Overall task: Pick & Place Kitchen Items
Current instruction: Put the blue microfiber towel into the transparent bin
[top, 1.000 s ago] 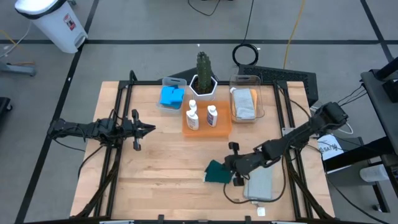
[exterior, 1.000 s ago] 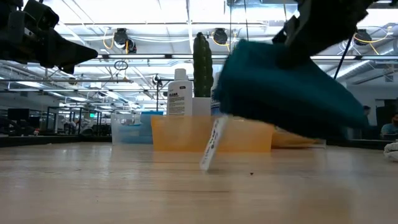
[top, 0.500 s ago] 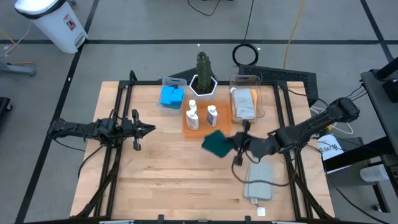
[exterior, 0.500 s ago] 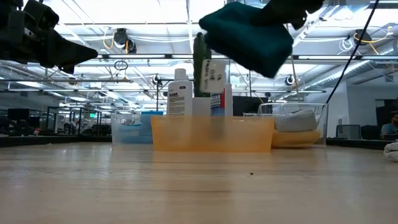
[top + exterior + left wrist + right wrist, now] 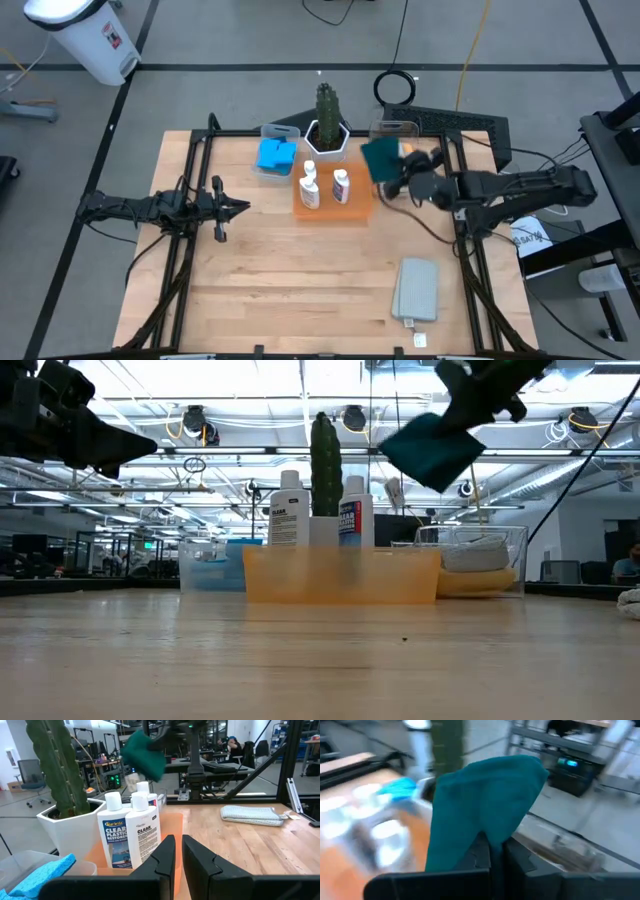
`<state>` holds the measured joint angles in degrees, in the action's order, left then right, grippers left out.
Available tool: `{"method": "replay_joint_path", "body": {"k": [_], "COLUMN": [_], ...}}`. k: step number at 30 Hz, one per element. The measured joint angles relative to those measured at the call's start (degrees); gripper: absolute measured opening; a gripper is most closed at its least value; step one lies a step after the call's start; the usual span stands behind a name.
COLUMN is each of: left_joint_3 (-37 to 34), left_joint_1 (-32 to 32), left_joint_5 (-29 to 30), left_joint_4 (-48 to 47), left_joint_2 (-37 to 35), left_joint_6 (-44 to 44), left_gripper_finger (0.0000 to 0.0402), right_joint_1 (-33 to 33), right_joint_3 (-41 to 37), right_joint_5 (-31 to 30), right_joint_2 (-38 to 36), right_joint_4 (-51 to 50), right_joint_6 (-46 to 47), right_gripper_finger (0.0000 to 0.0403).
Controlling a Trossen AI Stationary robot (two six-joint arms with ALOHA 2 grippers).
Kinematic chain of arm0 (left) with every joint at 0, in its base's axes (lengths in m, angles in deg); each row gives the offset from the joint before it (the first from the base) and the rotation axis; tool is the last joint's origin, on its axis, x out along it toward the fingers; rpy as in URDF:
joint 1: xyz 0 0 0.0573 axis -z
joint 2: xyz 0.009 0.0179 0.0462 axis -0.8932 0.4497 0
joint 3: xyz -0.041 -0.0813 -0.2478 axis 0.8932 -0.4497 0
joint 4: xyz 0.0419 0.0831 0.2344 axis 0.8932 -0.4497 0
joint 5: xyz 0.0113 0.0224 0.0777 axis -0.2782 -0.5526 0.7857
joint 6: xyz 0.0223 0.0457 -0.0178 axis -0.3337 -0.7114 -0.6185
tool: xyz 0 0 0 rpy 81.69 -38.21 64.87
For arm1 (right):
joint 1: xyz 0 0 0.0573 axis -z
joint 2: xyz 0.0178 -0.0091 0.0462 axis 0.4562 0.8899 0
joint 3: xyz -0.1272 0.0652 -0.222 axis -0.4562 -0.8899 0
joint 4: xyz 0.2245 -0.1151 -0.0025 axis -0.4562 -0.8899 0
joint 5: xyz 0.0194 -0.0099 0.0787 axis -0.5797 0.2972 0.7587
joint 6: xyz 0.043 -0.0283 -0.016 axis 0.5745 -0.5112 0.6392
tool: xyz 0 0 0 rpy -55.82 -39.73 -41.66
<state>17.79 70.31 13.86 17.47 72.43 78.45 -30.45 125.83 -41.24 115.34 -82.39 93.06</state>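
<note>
Cloth held aloft over the clear bin

Right gripper [image 5: 400,170] clenched on a folded dark green cloth [image 5: 381,158], fingers pinching the cloth's lower edge in the right wrist view [image 5: 485,805]. Cloth hangs in the air, well above the table in the low view [image 5: 432,448], over the clear plastic bin [image 5: 418,130] at about 1 o'clock on the table. Inside that bin, a folded grey cloth on an orange one [image 5: 395,168], partly covered by the held cloth from above. Just beside the bin toward 12 o'clock, a flat orange tray [image 5: 355,207] carrying three small white labelled bottles [image 5: 309,188], upright. Behind the tray, a green cactus in a white hexagonal pot [image 5: 327,125]. At 11 o'clock, a second clear bin with bright-blue sponges [image 5: 276,155]. At 5 o'clock, a folded grey cloth lying flat on the wood [image 5: 417,290], well apart from everything else. Left gripper [image 5: 238,208] hovers at 9 o'clock, fingers nearly closed with a narrow gap, holding nothing [image 5: 172,865]. Wooden table [image 5: 260,280].
</note>
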Motion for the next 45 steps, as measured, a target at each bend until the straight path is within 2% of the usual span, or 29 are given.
{"method": "replay_joint_path", "body": {"k": [5, 10, 22, 32, 45], "left_joint_3": [0.00, 0.00, 0.00, 0.00, 0.00], "left_joint_1": [0.01, 0.00, 0.00, -0.01, 0.01], "left_joint_5": [0.00, 0.00, 0.00, 0.00, 0.00], "left_joint_4": [0.00, 0.00, 0.00, 0.00, 0.00], "left_joint_2": [-0.02, -0.02, -0.02, -0.02, -0.02], "left_joint_6": [0.00, 0.00, 0.00, 0.00, 0.00], "left_gripper_finger": [0.0037, 0.0037, 0.0037, 0.0037, 0.0037], "right_joint_1": [11.04, 19.67, 33.69, 37.45, 38.49], "right_joint_3": [0.00, 0.02, 0.04, 0.04, 0.04], "right_joint_5": [4.34, 5.47, 22.45, 33.43, 37.57], "right_joint_2": [-0.93, -0.06, 5.10, 9.46, 14.76], "right_joint_4": [-4.24, -8.96, -8.26, 0.21, -0.37], "right_joint_6": [-0.24, 2.03, 7.44, 5.59, 5.95], "right_gripper_finger": [0.0001, 0.0001, 0.0001, 0.0002, 0.0002]}}
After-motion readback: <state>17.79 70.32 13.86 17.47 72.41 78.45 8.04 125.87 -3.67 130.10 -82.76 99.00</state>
